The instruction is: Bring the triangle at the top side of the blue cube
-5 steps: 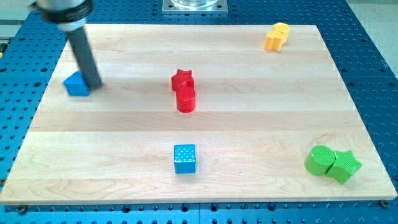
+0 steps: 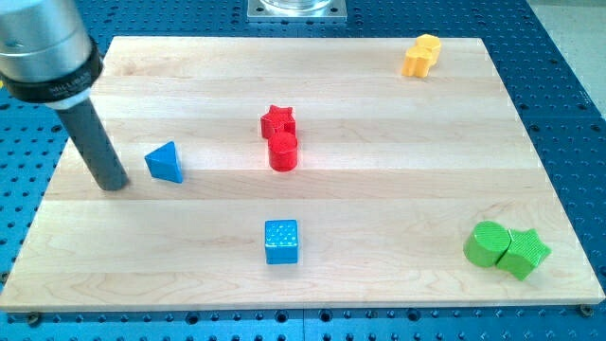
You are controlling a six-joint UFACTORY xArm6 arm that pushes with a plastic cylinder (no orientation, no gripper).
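The blue triangle lies on the wooden board at the view's left of centre. The blue cube sits lower down, near the board's middle bottom. My tip rests on the board just left of the triangle, a short gap apart from it. The triangle is up and to the left of the cube.
A red star and a red cylinder touch each other above the cube. A yellow block is at the top right. A green cylinder and a green star sit at the bottom right. The board's left edge is close to my tip.
The blue triangle has moved right and down, towards the board's middle. My tip has shifted down and slightly left, from the triangle's right side to its left side.
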